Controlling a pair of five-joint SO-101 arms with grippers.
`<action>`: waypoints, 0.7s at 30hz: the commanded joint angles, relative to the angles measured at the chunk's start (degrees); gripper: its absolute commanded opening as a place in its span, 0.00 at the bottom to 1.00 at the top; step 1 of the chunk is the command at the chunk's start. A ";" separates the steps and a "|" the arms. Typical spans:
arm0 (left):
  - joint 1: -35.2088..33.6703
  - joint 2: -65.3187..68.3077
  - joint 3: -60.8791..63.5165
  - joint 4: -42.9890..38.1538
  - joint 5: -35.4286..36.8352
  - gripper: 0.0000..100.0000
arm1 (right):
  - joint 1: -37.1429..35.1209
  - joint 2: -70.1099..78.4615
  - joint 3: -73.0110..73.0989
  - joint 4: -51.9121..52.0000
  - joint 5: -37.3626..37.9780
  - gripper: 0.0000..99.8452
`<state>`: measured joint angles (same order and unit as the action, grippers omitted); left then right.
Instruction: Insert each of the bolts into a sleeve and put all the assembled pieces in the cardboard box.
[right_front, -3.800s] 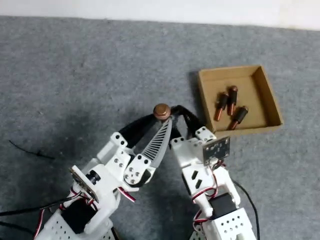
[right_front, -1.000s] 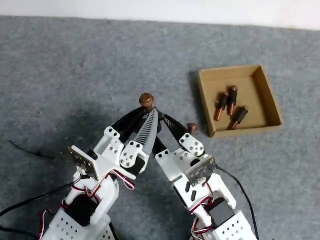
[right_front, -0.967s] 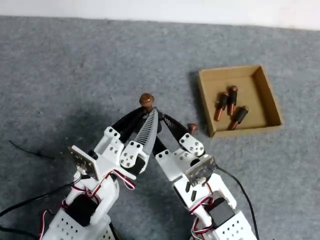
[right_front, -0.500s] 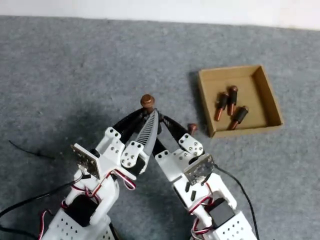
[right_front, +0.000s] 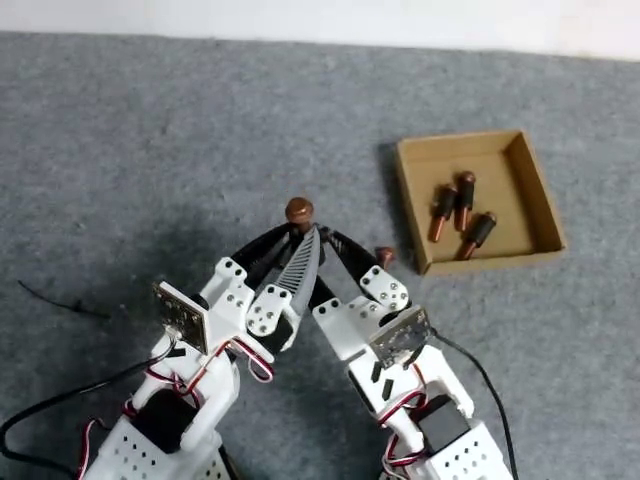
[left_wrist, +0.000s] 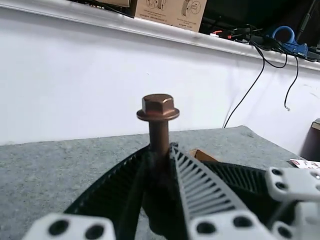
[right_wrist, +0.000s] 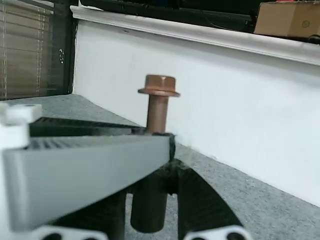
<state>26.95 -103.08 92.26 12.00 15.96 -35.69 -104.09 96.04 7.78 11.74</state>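
Easing back slightly over the last second, the left gripper (left_wrist: 160, 148) stayed clamped on the bolt (left_wrist: 158, 112), which stood upright above its fingertips. The right gripper (right_wrist: 150, 196) pinched the sleeve (right_wrist: 147, 212) directly beneath. Insertion looked unfinished, with the cardboard box (right_front: 490, 258) waiting beyond the right gripper.

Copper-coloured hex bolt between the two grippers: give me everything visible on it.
The copper-coloured hex-flange bolt looks metallic: hexagonal head, round flange under it, smooth plain shaft. It stands upright, head up, above the grey carpet, clamped at the shaft by the left gripper. Its lower end seems to enter a dark cylindrical sleeve held in the right gripper; how deep is hidden.
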 joint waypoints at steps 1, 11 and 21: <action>-0.31 -0.57 -0.92 0.09 1.23 0.01 | 1.63 -1.36 6.02 -0.13 0.70 0.00; -0.40 -0.31 -0.40 0.18 1.41 0.32 | 1.89 -1.36 5.93 0.22 0.70 0.00; -8.57 -0.57 -7.87 1.76 5.45 0.26 | 5.32 -1.36 6.02 0.31 0.44 0.00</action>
<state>21.14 -103.08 90.07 12.35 16.84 -32.18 -104.09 96.04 8.31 11.82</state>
